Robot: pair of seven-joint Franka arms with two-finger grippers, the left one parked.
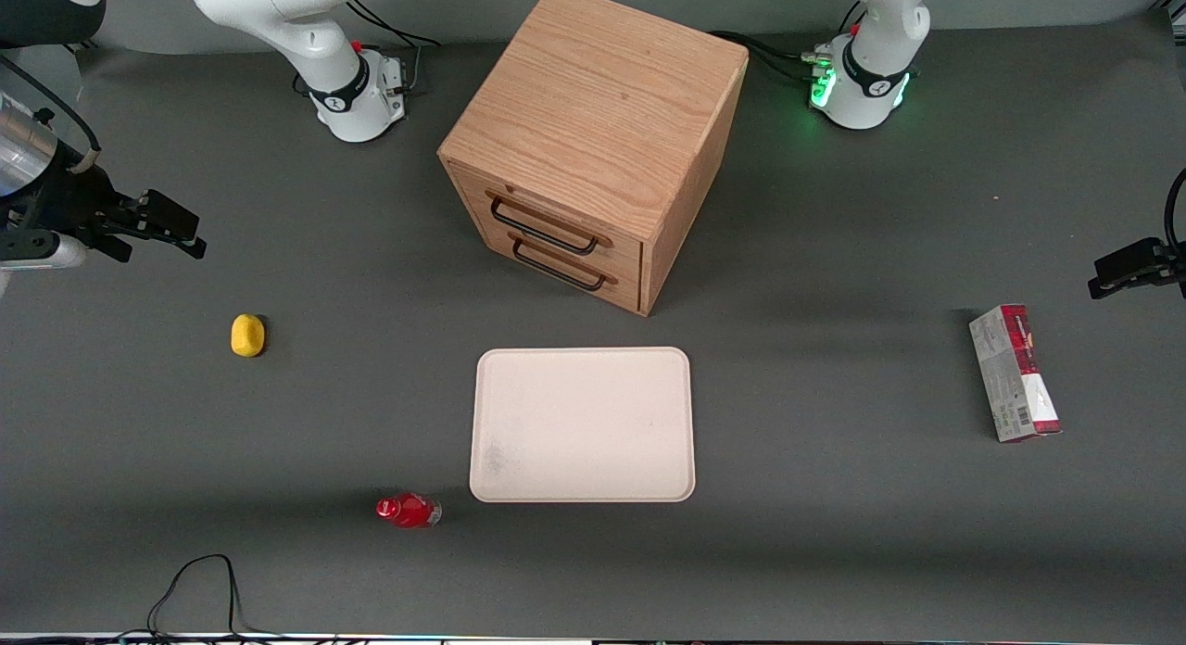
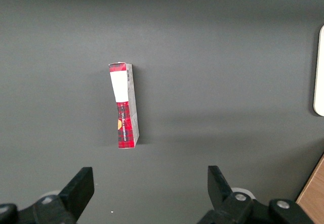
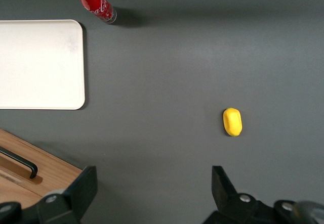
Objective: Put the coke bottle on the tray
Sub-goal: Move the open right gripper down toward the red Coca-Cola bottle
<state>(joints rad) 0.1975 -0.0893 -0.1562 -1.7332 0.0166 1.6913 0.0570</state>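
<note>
Nearest the front camera, the coke bottle (image 1: 409, 511) was seen standing upright on the table, just beside the tray (image 1: 583, 425) at its corner toward the working arm's end, not touching it. The gripper (image 1: 162, 226) was held well apart from it, above the table at the working arm's end, with its fingers spread wide and nothing between them. The bottle lay nearer the front camera than the gripper, and toward the table's middle. A yellow lump (image 1: 247, 335) lay between them, slightly aside of the direct line; it was judged a minor obstacle. A wooden cabinet (image 1: 593, 145) stood farther from the camera than the tray. A red-and-grey carton (image 1: 1014, 373) lay toward the parked arm's end.
</note>
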